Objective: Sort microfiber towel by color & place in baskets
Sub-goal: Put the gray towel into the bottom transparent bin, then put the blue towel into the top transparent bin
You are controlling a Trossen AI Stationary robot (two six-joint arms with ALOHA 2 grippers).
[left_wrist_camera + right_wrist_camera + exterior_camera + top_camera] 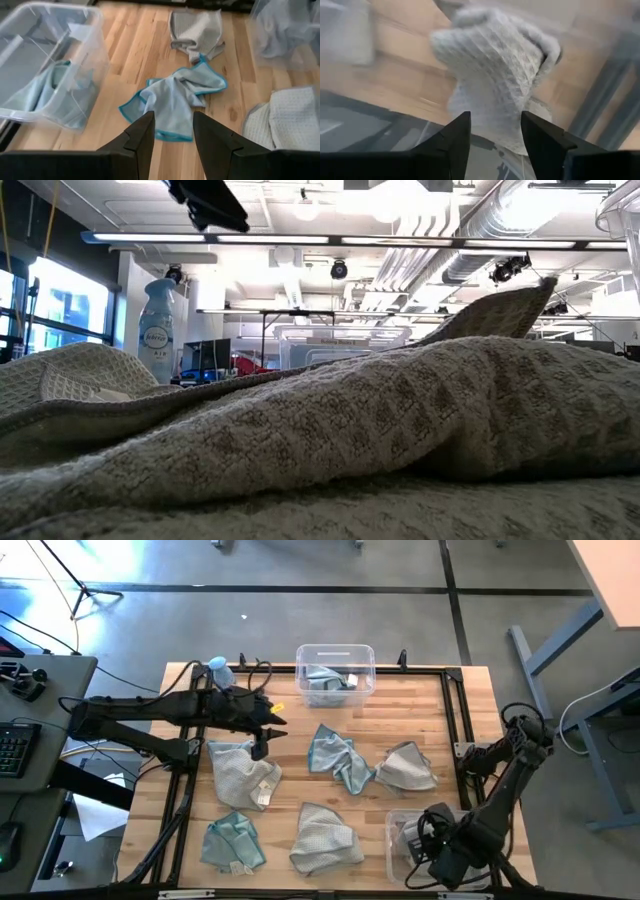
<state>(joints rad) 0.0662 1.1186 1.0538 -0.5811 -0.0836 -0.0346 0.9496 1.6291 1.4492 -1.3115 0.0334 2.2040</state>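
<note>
1. The loose teal towel [338, 760] lies crumpled on the table, just in front of the far basket [300, 665], which already holds one teal cloth. It lies against a grey towel [408, 768] on its side away from the left arm. A deep pinch there could lift both, putting grey among the teal.
2. Four more loose cloths lie farther from that basket. A second teal towel [232, 843] sits at the table's opposite edge, a long reach for the right arm.
3. The left gripper [260, 745] hovers in front of the far basket, over the edge of another grey towel [243, 775]. Its fingers [142, 132] are apart and empty, aimed at the loose teal towel. Coming straight down would probably catch the wrong colour.
4. The right gripper [435, 840] is over the second basket [392, 840], diagonally across the table from the far one. Its fingers [457, 135] are apart around a grey cloth [500, 85]. If a fold snags, the cloth could come back out.
</note>
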